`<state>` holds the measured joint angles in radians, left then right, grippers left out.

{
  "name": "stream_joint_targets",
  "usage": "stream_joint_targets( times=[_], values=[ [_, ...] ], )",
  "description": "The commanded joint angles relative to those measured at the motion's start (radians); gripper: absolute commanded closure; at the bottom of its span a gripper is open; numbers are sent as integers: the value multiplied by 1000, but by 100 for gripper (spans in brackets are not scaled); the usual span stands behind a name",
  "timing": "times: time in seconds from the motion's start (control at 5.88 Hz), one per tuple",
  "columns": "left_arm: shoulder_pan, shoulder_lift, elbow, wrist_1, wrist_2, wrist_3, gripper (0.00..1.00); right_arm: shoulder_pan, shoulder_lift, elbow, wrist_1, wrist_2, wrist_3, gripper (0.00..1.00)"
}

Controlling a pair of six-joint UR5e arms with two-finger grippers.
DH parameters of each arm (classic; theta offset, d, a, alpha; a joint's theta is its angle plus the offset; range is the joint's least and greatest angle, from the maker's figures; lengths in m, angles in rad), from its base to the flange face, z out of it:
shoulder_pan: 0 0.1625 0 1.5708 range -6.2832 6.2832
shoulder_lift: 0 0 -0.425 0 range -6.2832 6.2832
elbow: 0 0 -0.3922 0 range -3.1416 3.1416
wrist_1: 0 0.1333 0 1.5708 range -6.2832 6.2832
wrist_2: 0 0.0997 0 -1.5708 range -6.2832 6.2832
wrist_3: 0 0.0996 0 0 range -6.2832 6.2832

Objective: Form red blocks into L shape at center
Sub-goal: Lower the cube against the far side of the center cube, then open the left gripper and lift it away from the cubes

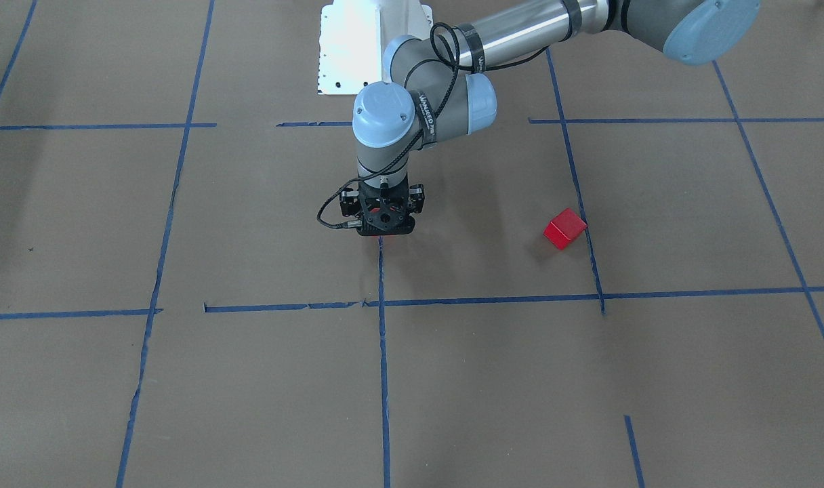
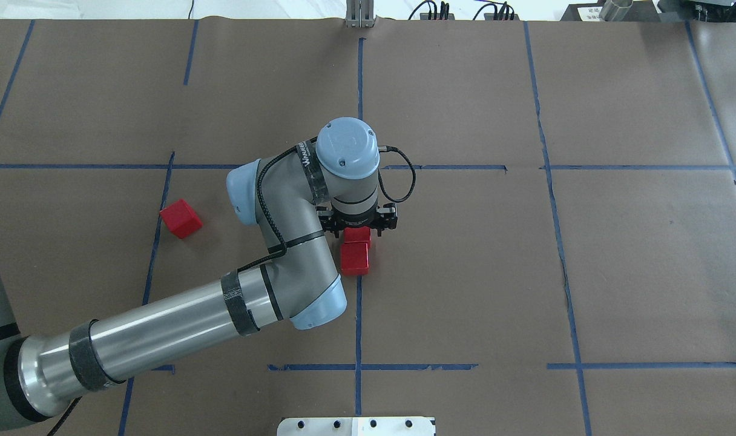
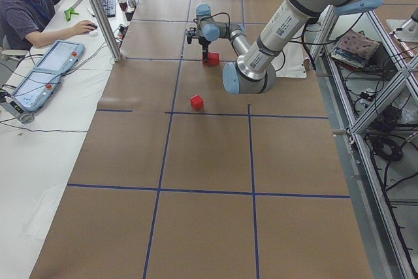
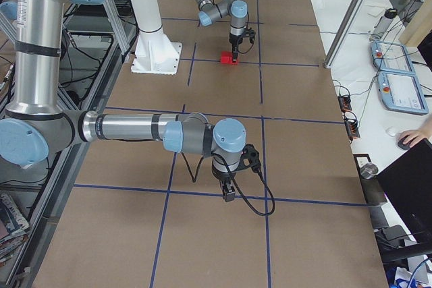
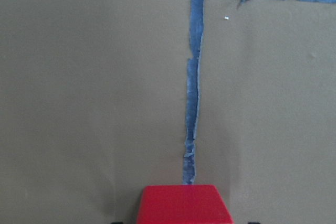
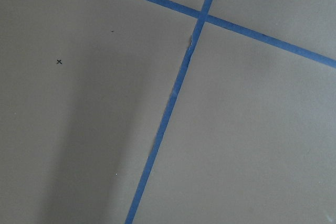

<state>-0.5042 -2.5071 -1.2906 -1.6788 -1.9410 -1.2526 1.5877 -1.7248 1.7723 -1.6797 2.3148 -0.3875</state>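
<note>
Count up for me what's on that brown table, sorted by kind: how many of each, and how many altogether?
Red blocks: 3
Robot arms: 2
Total: 5

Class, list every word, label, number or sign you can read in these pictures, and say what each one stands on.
"WANJEED" (last letters unsure): white print on the black strap around the grey left arm.
"x": small black mark on the brown paper table cover.
Dark print on that arm's silver tube: too small to read.
Glossy red cubes: plain, no text.
</note>
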Motion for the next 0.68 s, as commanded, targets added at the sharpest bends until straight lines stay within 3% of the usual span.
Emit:
stream_joint_targets(
  times=[0.0, 0.34, 0.51],
  values=[
    [-39, -1, -36, 8, -3, 7, 0, 0, 1, 1, 0, 0, -1, 0],
    [-104, 43, -154, 121, -12, 149, 0, 0, 1, 1, 0, 0, -1, 0],
    [-156, 203, -323, 120, -48, 244, 0, 0, -1, 1, 0, 0, -1, 0]
  ],
)
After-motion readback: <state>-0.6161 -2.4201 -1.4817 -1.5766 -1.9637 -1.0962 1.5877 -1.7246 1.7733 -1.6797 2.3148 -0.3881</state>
